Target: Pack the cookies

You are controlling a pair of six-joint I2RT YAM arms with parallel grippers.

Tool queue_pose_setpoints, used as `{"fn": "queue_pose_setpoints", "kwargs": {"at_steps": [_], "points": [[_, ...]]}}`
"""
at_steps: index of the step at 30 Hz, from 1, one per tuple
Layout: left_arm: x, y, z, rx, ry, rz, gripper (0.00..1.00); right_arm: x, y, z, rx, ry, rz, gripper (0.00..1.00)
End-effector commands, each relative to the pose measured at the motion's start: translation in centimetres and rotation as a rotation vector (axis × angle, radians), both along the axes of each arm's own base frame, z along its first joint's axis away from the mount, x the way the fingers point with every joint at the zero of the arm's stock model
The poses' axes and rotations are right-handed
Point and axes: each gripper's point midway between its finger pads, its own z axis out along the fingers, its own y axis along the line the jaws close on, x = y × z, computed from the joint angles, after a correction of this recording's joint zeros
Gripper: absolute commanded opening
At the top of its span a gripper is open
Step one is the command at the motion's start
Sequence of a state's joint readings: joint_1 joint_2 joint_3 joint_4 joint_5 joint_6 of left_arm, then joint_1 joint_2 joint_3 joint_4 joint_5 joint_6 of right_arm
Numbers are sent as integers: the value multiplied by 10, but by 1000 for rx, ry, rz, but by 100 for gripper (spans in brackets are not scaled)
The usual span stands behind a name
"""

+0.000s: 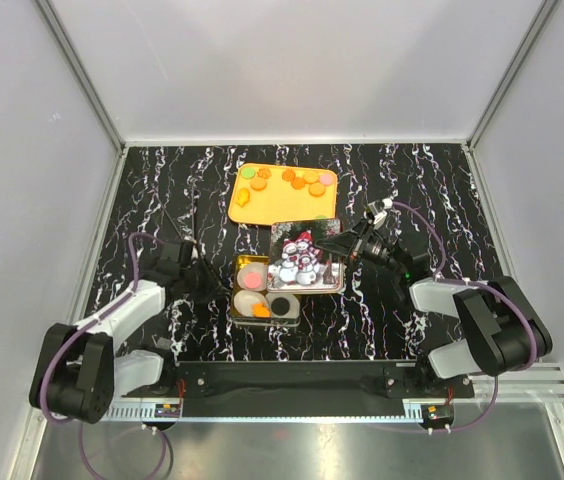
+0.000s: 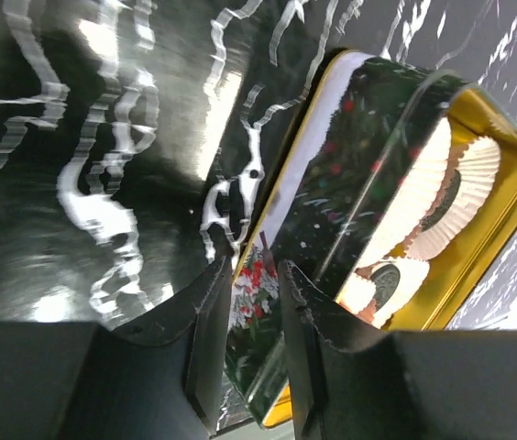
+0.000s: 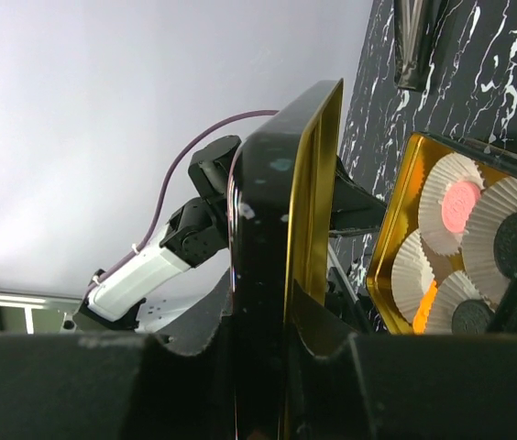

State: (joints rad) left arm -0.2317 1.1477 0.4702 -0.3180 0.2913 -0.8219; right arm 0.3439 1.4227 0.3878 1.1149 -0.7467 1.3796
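Top external view: cookies (image 1: 297,182) lie on the orange tray (image 1: 272,205); others sit in paper cups (image 1: 248,302) inside the tin (image 2: 374,183). The left gripper (image 2: 255,275) pinches the tin's wall. The right gripper (image 3: 263,312) clamps the lid (image 1: 305,262).

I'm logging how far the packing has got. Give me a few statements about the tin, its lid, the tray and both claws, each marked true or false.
1. The right claw is shut on the lid. True.
2. The lid sits closed on the tin. False: it is held up by its edge, and the tin is open.
3. The left claw pinches the tin's wall. True.
4. The orange tray is bare. False: several cookies lie on it.
5. The tin holds only loose cookies. False: they sit in white paper cups.
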Motion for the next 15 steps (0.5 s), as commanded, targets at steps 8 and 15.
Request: {"fn": "queue_pose_setpoints", "kwargs": {"at_steps": [8, 15], "points": [[23, -52, 9, -64, -71, -23, 32, 4, 1, 2, 19, -66, 6, 0], [24, -63, 12, -87, -84, -41, 33, 0, 1, -17, 5, -36, -1, 0]]}}
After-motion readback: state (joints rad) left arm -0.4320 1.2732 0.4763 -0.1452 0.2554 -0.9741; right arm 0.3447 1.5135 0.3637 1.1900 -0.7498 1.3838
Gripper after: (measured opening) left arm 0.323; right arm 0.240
